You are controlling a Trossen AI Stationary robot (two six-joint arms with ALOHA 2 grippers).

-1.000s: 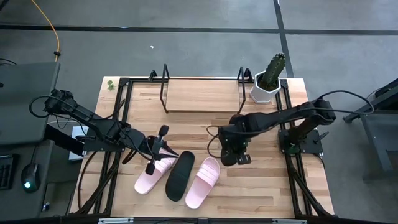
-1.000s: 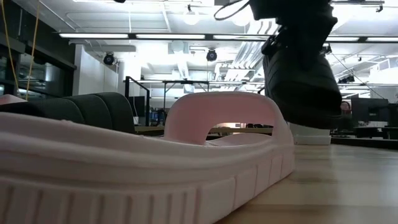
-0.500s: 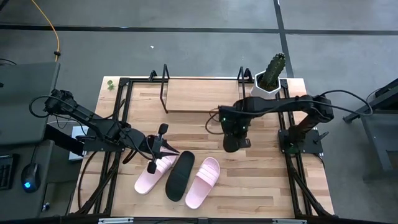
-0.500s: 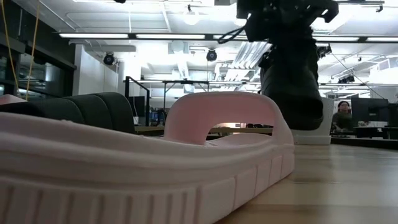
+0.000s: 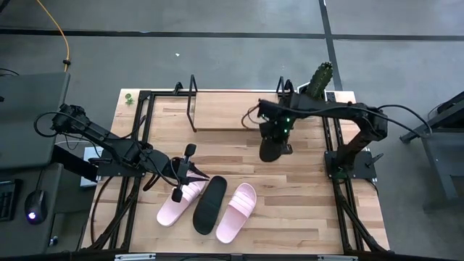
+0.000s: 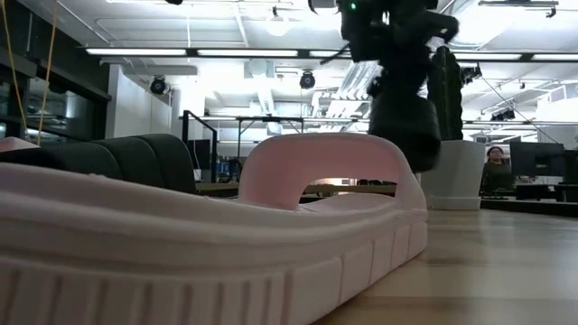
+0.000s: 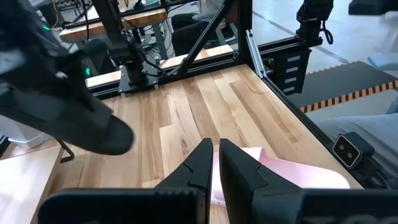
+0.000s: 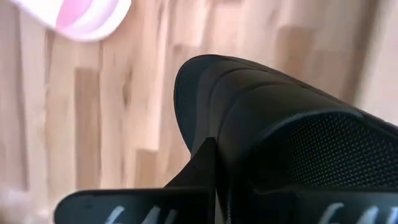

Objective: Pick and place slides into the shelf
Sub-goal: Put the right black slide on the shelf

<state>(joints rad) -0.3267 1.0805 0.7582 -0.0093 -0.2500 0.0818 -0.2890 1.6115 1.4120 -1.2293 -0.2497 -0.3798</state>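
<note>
Fingers [image 8: 214, 163] clamping matte black slide [image 5: 271, 149], ribbed pink slides [image 5: 237, 212]

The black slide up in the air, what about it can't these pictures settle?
- Right gripper hold on the black slide: high view, the arm covers it; right wrist view, slide fills part of the picture.
- Slide's height above the shelf: low view, a pink slide blocks it.
</note>
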